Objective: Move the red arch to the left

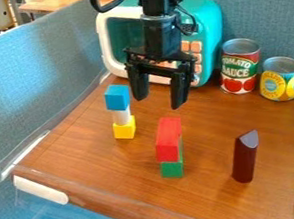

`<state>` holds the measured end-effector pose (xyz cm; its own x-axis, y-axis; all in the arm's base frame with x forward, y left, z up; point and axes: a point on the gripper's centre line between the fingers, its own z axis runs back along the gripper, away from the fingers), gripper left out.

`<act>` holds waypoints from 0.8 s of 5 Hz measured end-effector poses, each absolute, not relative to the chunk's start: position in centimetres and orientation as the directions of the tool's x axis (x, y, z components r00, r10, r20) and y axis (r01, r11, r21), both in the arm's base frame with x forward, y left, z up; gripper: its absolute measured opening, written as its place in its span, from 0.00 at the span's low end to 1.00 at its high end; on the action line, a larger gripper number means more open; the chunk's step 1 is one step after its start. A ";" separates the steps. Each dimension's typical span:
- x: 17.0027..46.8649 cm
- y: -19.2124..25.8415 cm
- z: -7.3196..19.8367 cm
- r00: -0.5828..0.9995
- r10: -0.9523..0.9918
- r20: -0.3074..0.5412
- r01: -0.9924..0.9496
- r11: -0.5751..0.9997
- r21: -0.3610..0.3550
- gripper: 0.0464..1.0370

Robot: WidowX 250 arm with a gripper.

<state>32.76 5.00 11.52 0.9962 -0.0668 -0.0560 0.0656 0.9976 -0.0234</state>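
Nearest my camera, a dark red block stands upright on the tabletop; farther back, the red arch sits on a green block. Beyond, my tool hangs wide open, holding nothing.

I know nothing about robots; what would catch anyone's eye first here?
Probably the black gripper, hanging open above the wooden table, with a bright teal toy microwave behind it. Nearer the camera, a bright red block sits on a green block, and a small blue, white and yellow tower stands to their left in the picture.
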 end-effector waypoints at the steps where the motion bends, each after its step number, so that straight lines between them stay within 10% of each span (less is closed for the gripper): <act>1: 32.5 4.9 10.1 0.993 -0.062 -0.098 0.059 0.998 -0.034 0.96; 4: 31.4 4.9 7.8 0.975 0.184 -0.122 -0.191 0.980 -0.050 0.96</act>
<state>31.36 4.87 7.84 0.9752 0.1843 -0.1224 -0.1915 0.9802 -0.0498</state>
